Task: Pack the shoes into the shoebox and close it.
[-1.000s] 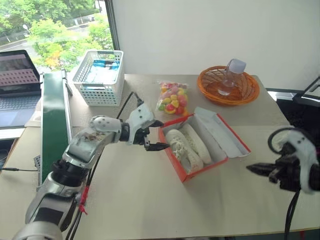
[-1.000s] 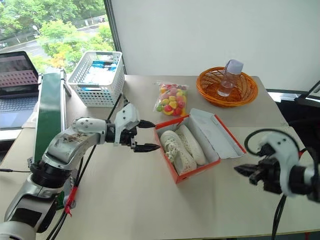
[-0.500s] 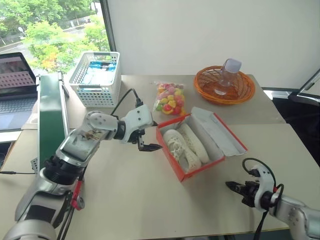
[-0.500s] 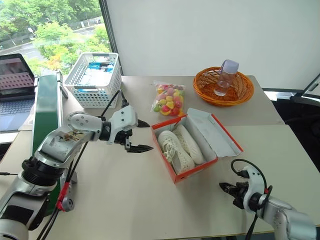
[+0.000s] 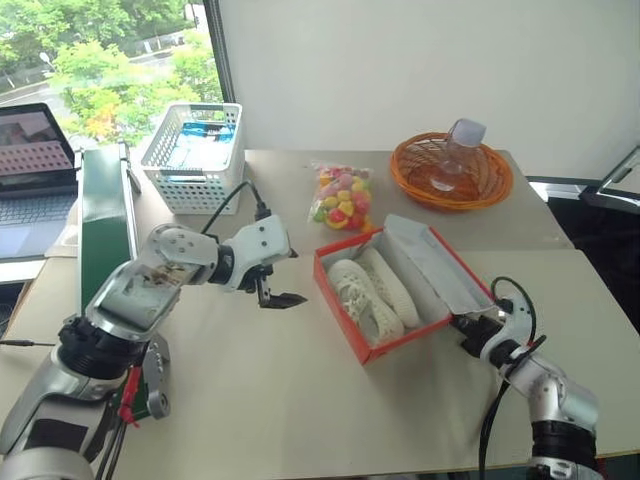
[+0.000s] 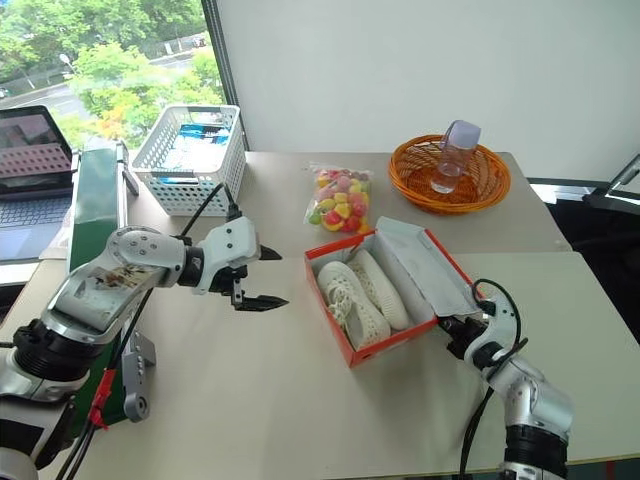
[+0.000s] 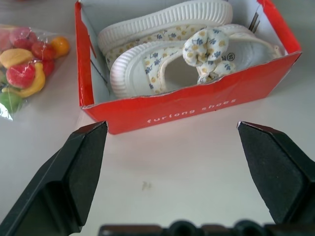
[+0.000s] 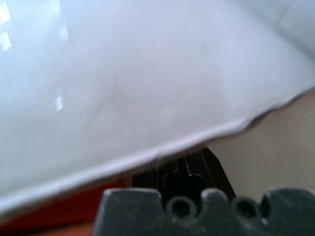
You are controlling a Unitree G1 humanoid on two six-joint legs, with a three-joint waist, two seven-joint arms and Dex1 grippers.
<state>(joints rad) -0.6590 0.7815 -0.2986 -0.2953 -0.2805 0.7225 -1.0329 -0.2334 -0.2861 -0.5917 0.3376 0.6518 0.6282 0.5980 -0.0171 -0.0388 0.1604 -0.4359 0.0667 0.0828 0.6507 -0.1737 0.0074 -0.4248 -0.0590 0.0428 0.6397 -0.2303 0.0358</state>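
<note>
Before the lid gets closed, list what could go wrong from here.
The shut right gripper sits at the outer edge of the open lid; a push there may slide the shoebox instead of folding the lid over. The open left gripper stands apart from the box, so nothing braces it. The shoes lie overlapped and might block the lid.

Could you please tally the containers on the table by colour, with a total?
White: 1, the mesh basket
Orange: 1, the woven basket holding a bottle
Red-orange: 1, the shoebox holding both shoes
Total: 3
</note>
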